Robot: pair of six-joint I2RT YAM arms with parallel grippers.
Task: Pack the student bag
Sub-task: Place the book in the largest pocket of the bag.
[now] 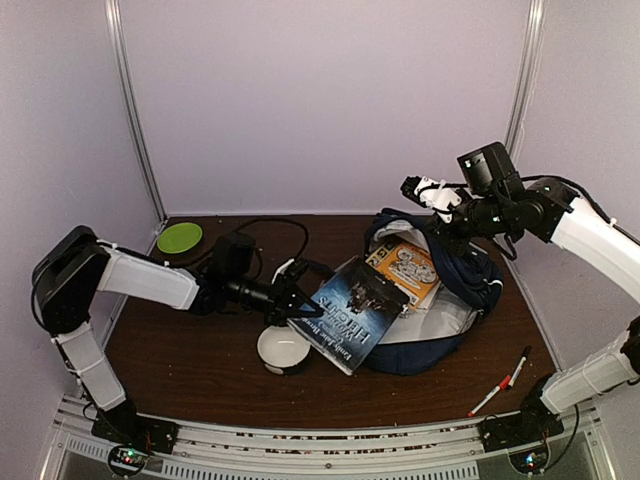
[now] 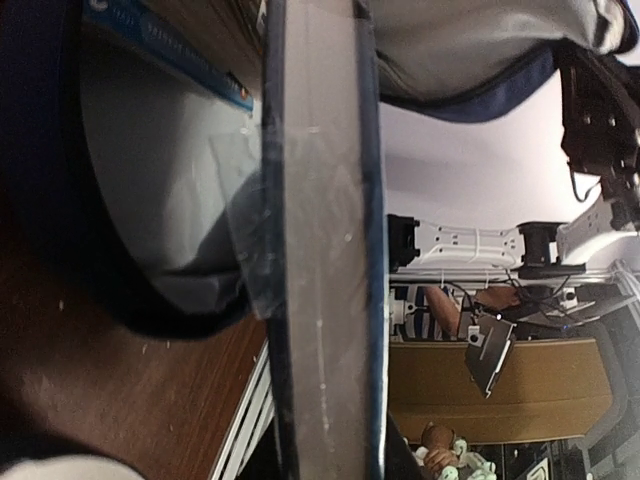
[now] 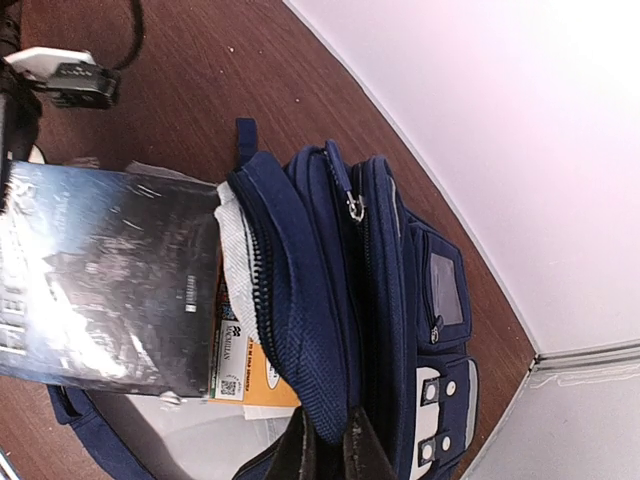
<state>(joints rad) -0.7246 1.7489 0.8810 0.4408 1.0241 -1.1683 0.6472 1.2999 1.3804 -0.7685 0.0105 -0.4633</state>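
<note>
One student bag [image 1: 472, 278], lying open, mouth leftward

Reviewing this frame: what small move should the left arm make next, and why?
Probably slide the dark book further right into the student bag. The left tool grips its outer edge, and only one end is inside the opening, which the right tool holds lifted. An orange book already lies inside.

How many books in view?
2. Dark-cover book in the left gripper, leaning at the student bag mouth; orange book inside the bag. More may be hidden inside.
</note>
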